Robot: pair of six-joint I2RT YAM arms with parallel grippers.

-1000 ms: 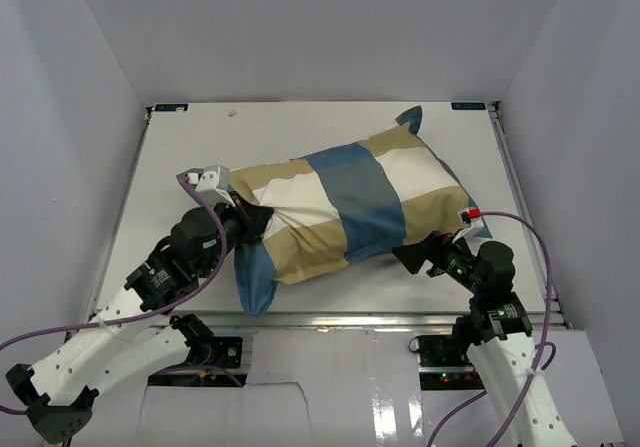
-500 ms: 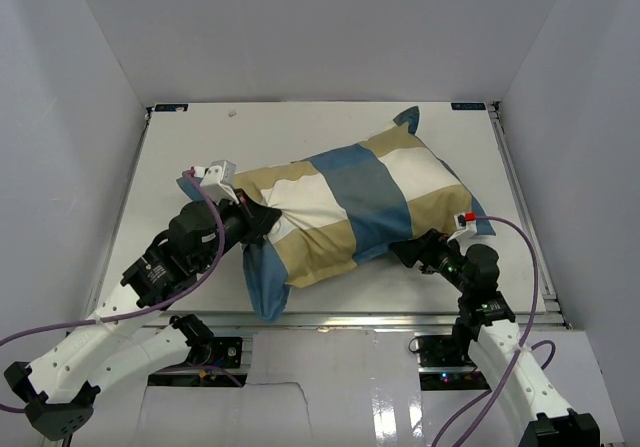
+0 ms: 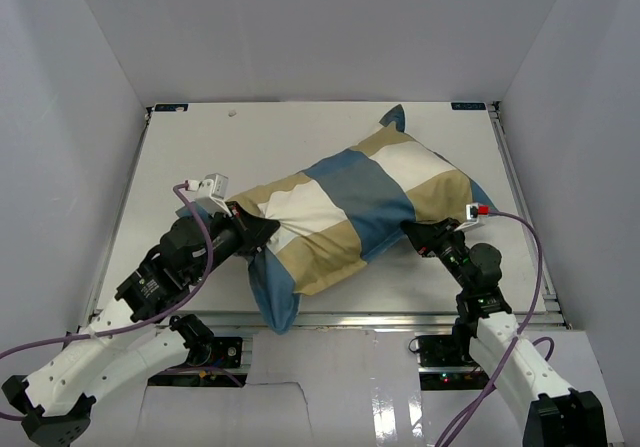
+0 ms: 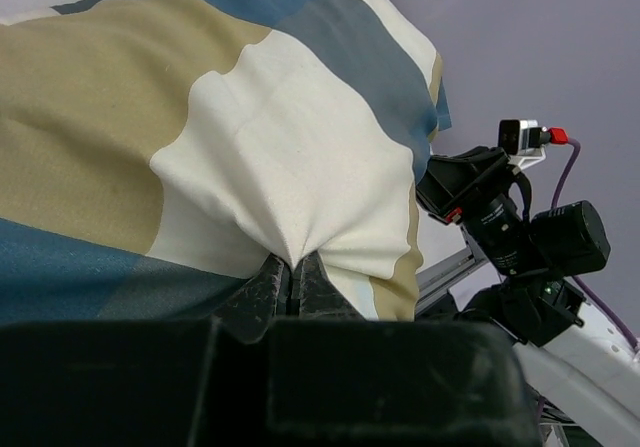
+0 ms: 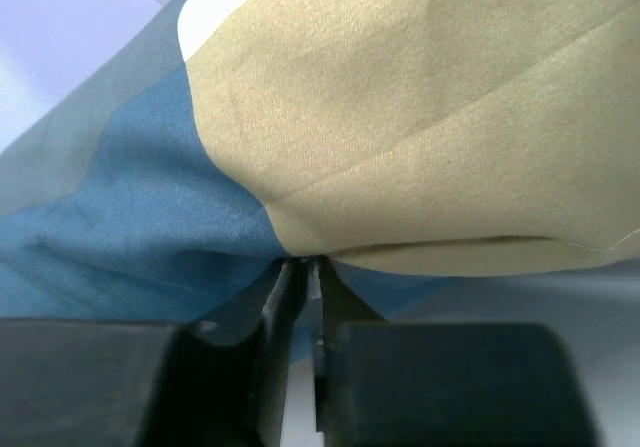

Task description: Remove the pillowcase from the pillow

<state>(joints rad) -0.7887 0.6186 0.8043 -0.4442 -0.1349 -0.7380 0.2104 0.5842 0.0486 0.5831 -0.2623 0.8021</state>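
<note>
The pillowcase (image 3: pixel 350 212), in blue, tan and cream blocks, lies slantwise across the table, stuffed full. The pillow is hidden inside it. My left gripper (image 3: pixel 268 232) is at its near left end, shut on a pinch of cream fabric (image 4: pixel 294 267) that puckers into the jaws. The loose blue end (image 3: pixel 275 292) droops toward the table's front edge below that grip. My right gripper (image 3: pixel 412 235) is under the near right edge. In the right wrist view its jaws (image 5: pixel 305 264) have closed to a thin slit on the blue and tan cloth (image 5: pixel 400 117).
The white table (image 3: pixel 180 157) is boxed in by white walls on the left, right and back. A metal rail (image 3: pixel 380 317) runs along the front edge. The right arm and its purple cable (image 4: pixel 520 227) show in the left wrist view.
My right gripper went from wide open to closed on the pillowcase's near right edge. The left gripper kept its grip. The pillowcase shifted and its blue end slid nearer the front edge.
</note>
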